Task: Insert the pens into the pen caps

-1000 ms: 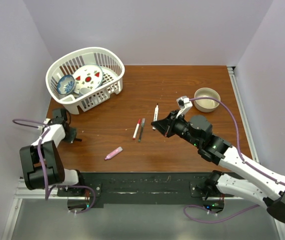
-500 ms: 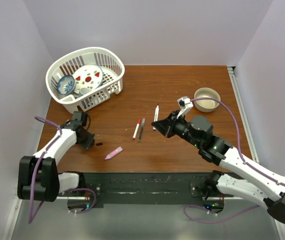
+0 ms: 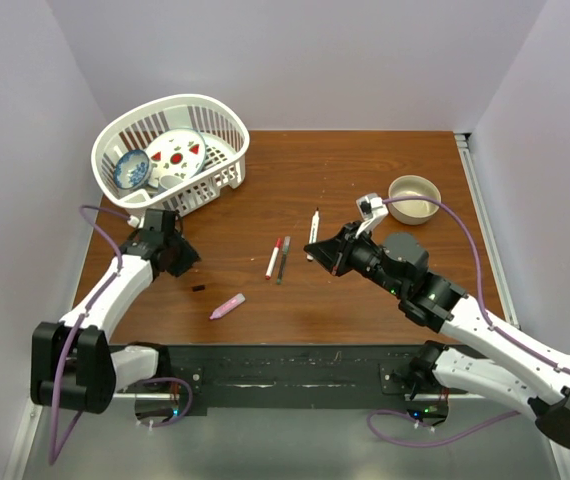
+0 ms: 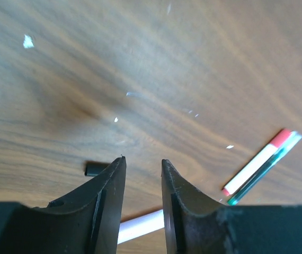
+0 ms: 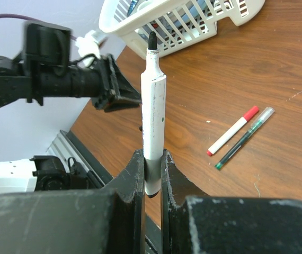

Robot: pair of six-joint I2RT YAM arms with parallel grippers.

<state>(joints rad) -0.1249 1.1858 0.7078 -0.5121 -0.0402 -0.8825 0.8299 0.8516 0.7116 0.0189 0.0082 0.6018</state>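
Note:
My right gripper is shut on a white pen with a black tip, which stands upright between its fingers, above the table. A white pen with a red end and a dark pen lie side by side mid-table. The pink marker lies nearer the front. A tiny dark cap lies on the wood. My left gripper is open and empty. In the left wrist view the cap sits just left of its left fingertip, and a pale marker shows below its jaws. Other caps are on the two pens mid-table.
A white dish basket holding plates and bowls stands at the back left. A small tan bowl sits at the back right behind the right arm. The black base rail runs along the near table edge.
My left arm has swung from the table's left edge inward and to the right, towards the dark cap. My right gripper has held still with the white pen.

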